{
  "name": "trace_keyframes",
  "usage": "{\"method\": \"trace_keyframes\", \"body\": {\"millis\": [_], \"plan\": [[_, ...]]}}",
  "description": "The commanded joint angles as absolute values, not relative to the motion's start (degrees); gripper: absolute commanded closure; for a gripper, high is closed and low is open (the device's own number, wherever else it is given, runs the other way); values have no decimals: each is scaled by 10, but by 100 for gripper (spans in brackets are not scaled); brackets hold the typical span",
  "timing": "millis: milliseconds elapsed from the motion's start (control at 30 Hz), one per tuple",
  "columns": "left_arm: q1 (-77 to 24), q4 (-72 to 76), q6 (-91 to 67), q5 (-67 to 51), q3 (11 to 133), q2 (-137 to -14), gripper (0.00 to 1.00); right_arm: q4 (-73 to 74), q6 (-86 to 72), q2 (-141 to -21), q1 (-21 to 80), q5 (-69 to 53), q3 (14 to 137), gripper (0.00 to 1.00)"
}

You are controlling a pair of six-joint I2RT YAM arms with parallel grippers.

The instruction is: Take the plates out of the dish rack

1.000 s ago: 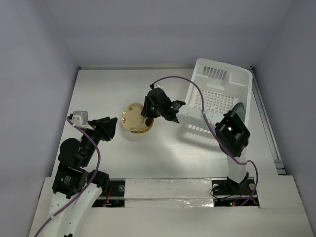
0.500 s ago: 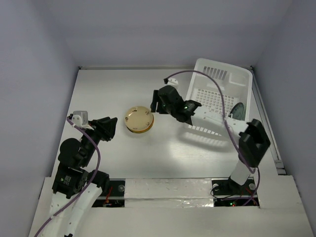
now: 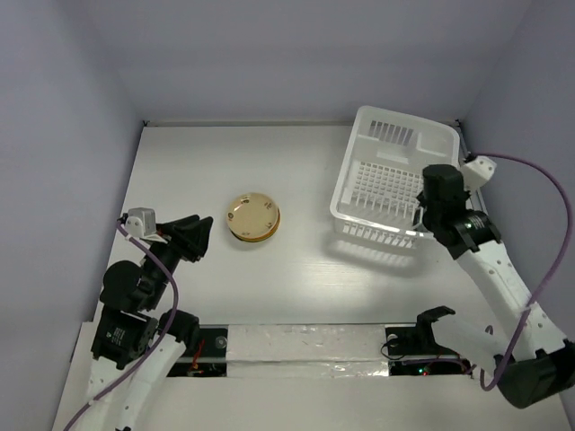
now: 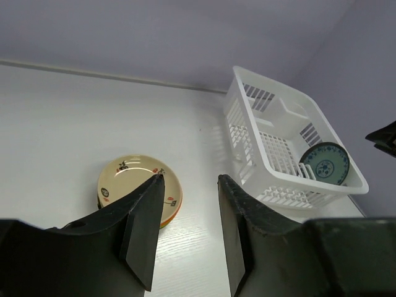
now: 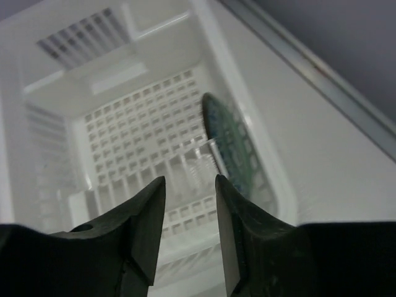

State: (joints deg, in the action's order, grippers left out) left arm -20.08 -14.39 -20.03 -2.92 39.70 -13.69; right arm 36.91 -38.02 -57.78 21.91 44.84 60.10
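Observation:
A stack of plates [image 3: 252,217] lies on the table left of centre, a cream painted plate on top with orange-red and darker rims under it; it also shows in the left wrist view [image 4: 139,189]. The white dish rack [image 3: 388,154] stands at the back right. A patterned teal-blue plate [image 5: 232,145] stands on edge against the rack's right wall, also seen in the left wrist view [image 4: 328,164]. My right gripper [image 3: 433,208] hovers open and empty above the rack's near right part [image 5: 190,179]. My left gripper [image 3: 193,237] is open and empty, near the stack's left [image 4: 190,179].
The table's right edge has a metal rail [image 5: 309,68] just beyond the rack. Grey walls enclose the table on three sides. The arm bases and a taped strip [image 3: 305,346] line the near edge.
My right gripper left the plate stack and swung right to above the rack's right side. The cream plate stays on top of the stack. The left arm barely moved.

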Motion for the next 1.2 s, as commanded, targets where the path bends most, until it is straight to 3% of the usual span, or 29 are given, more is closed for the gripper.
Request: {"method": "trace_keyframes", "body": {"millis": [0,300,800,900,1033,1167], "plan": [[-212,-119,-200,-31,406,-125,63,365,-330,-549,150,433,588,55],[-229,-122,-200,-20,407,-108,61,351,-256,-618,30,313,589,58],[-235,-123,-200,-18,408,-103,61,328,-218,-739,-4,251,613,65],[-240,-124,-200,-18,408,-103,61,324,-209,-763,-4,259,626,70],[-240,-126,-200,-16,408,-104,61,338,-181,-783,-4,288,645,90],[-240,-124,-200,-17,408,-107,61,343,-158,-753,29,345,646,95]]}}
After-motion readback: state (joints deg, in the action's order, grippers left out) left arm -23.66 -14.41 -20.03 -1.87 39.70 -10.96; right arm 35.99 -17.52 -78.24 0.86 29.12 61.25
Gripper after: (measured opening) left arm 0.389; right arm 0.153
